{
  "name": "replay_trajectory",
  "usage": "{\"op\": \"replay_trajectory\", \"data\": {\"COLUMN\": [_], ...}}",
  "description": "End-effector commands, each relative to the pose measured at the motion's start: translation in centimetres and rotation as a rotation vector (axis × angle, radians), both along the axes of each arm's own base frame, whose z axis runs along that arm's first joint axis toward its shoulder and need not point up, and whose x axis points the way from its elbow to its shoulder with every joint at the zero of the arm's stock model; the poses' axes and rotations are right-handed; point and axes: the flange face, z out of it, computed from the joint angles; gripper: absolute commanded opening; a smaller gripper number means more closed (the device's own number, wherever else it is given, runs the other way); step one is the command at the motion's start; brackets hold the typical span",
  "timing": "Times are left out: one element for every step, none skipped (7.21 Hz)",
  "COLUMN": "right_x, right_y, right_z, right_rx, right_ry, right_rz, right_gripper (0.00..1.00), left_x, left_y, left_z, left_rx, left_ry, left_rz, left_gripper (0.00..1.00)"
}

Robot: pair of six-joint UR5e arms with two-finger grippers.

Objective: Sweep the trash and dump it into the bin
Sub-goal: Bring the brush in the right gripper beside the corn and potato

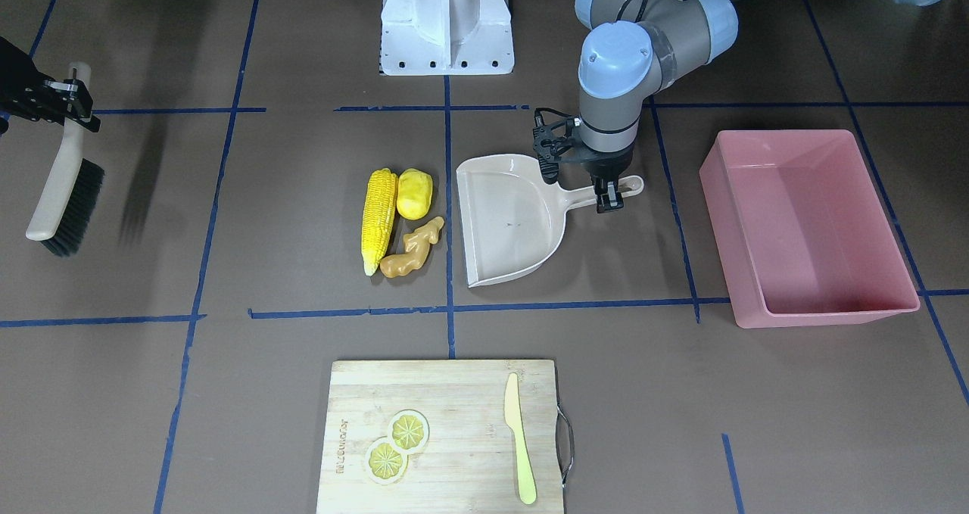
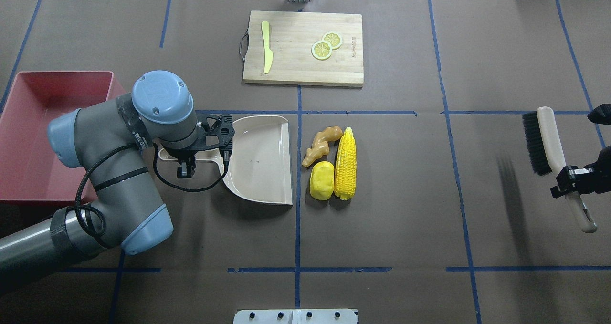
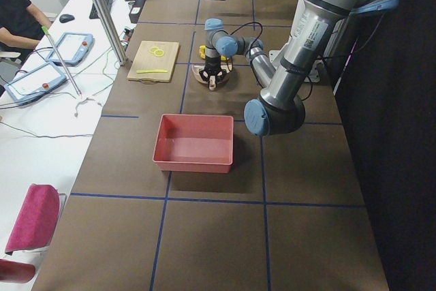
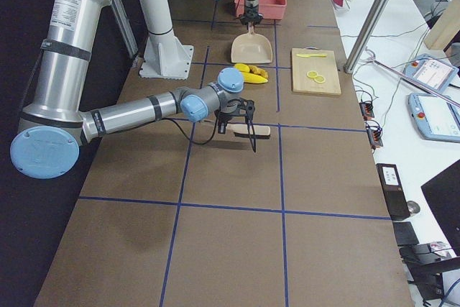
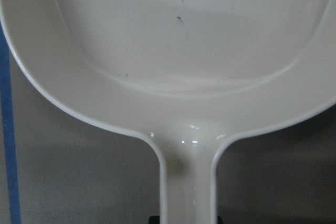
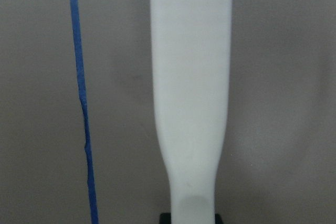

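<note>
The trash lies together on the table: a yellow corn cob point(image 1: 378, 219), a yellow potato point(image 1: 414, 194) and a tan ginger root point(image 1: 412, 249), just off the open edge of the beige dustpan point(image 1: 511, 219). My left gripper point(image 1: 609, 196) is shut on the dustpan handle point(image 5: 187, 182). The pan rests on the table. The pink bin point(image 1: 817, 234) stands empty beyond the handle end. My right gripper point(image 1: 64, 98) is shut on the handle of a black-bristled brush point(image 1: 64, 188), held above the table far from the trash. In the overhead view the corn cob point(image 2: 346, 164) lies between the dustpan point(image 2: 260, 159) and the brush point(image 2: 549, 138).
A wooden cutting board point(image 1: 454, 408) with two lemon slices point(image 1: 397, 446) and a pale yellow knife point(image 1: 520, 438) lies on the table side away from the robot. The white robot base mount point(image 1: 447, 22) is at the robot's edge. Blue tape lines cross the brown table.
</note>
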Motion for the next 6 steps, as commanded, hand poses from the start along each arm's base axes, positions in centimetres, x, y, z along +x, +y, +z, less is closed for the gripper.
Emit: {"op": "replay_trajectory", "data": {"right_x": [-5.1,-8.6,-10.4,-11.6,-14.1,-16.4], "right_y": [-0.4,0.3,0.7,0.6,-0.6,-1.4], "right_z": [-3.3,-4.4,-5.1,-6.1,-9.1,-11.9], "right_rx": [-0.062,-0.062,-0.062,-0.088,-0.084,-0.09], "right_ry": [-0.008,0.012,0.019,0.03,0.067,0.114], "right_rz": [0.02,0.007,0.008,0.008,0.011,0.006], "right_gripper": [0.0,0.0,0.0,0.0,0.0,0.0], "left_x": [0.1,0.1,0.0,0.1,0.7,0.9], "left_y": [0.1,0.1,0.0,-0.2,0.3,0.5], "left_z": [-1.0,-0.8,-0.3,0.0,0.0,0.0], "left_rx": [0.0,-0.001,0.01,0.029,0.03,0.036], "left_ry": [-0.007,-0.01,-0.027,-0.044,-0.047,-0.049], "left_rz": [0.005,0.004,-0.003,-0.013,-0.003,-0.001], "left_gripper": [0.0,0.0,0.0,0.0,0.0,0.0]}}
